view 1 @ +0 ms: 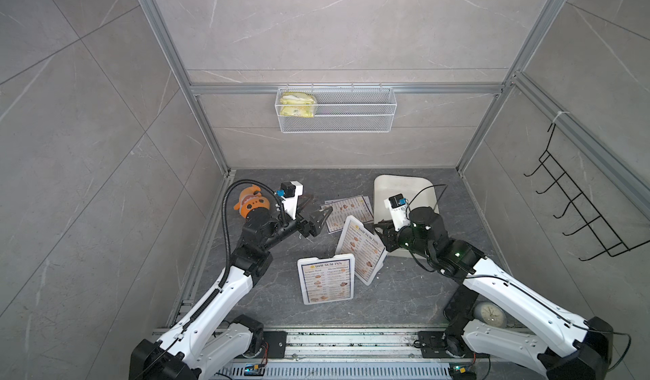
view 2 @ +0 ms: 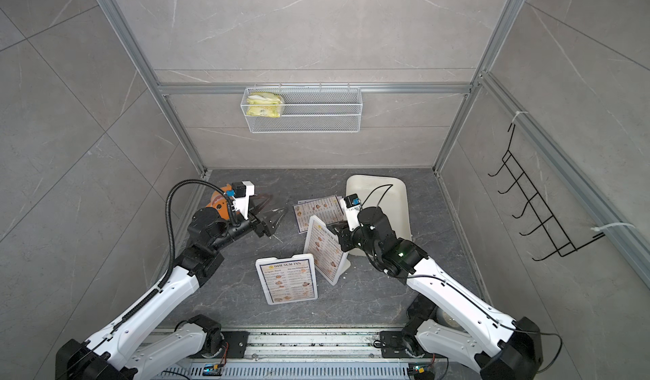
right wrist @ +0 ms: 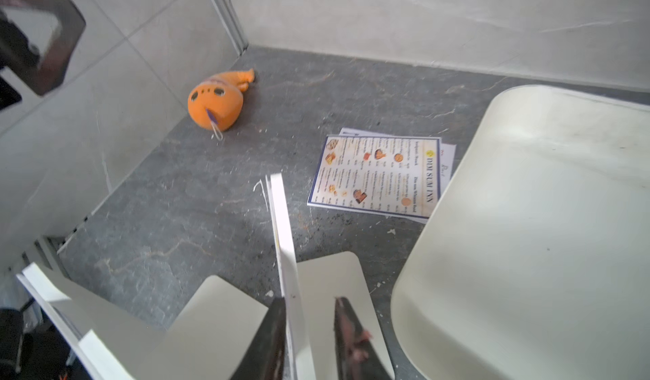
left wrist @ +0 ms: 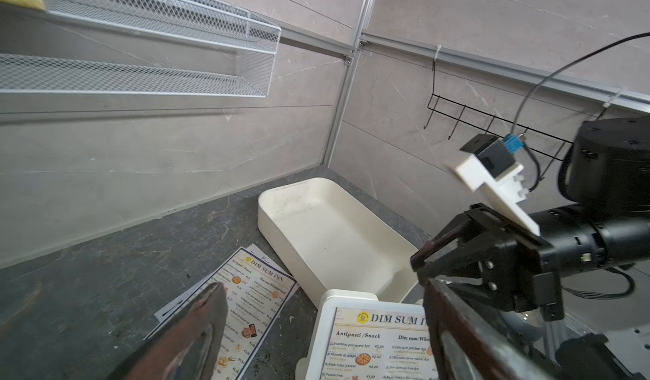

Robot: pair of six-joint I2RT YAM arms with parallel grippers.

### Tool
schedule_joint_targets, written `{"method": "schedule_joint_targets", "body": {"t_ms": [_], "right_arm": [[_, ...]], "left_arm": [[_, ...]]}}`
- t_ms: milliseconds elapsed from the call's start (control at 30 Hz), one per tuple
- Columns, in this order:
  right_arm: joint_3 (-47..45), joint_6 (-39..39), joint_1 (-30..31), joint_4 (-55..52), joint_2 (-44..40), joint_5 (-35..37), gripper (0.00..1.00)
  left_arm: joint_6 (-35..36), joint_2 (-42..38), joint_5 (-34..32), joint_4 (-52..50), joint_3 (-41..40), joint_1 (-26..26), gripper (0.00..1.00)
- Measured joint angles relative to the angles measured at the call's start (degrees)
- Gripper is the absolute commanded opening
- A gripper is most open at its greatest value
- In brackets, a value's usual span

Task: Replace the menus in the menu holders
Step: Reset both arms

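Two white menu holders stand on the dark table, each with a "DIM SUM INN" menu in it. The nearer holder (view 1: 325,279) (view 2: 286,283) faces the camera. The other holder (view 1: 362,251) (view 2: 323,249) (left wrist: 369,339) leans back at an angle. My right gripper (view 1: 381,226) (right wrist: 311,302) straddles its top edge (right wrist: 281,227), jaws apart, one finger against the edge and the other clear of it. Loose menus (view 1: 348,213) (right wrist: 380,176) (left wrist: 253,297) lie flat behind. My left gripper (view 1: 316,210) (view 2: 273,208) (left wrist: 325,301) hovers open and empty beside those sheets.
A deep cream-white tray (view 1: 404,191) (right wrist: 527,237) sits at the back right, close behind my right wrist. An orange plush toy (view 1: 251,202) (right wrist: 214,103) lies at the back left. A small clock (view 1: 489,315) rests under the right arm. A wire basket (view 1: 336,109) hangs on the rear wall.
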Motion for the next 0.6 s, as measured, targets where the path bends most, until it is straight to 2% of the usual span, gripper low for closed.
{"method": "schedule_joint_targets", "body": {"t_ms": [67, 233, 333, 500, 600], "right_arm": [[0.0, -1.51, 0.0, 0.85, -3.06, 4.07, 0.47], [-4.42, -6.91, -0.13, 9.66, -7.39, 17.29, 0.62], [-11.69, -10.12, -2.29, 16.59, -7.56, 24.0, 0.81], [-21.27, -9.77, -13.77, 24.02, -4.61, 24.48, 0.87], [-24.87, -9.6, -17.07, 29.14, -0.87, 24.02, 0.92]], "left_arm": [[0.85, -2.05, -5.81, -1.4, -0.59, -0.02, 0.99], [1.84, -7.43, -28.17, -2.95, -6.14, 0.33, 1.0], [3.06, -9.55, -40.06, -2.95, -12.76, 1.33, 1.0], [2.6, -8.66, -54.03, -3.3, -22.97, 5.44, 0.99], [2.25, -6.69, -59.6, -4.35, -26.53, 7.32, 1.0]]}}
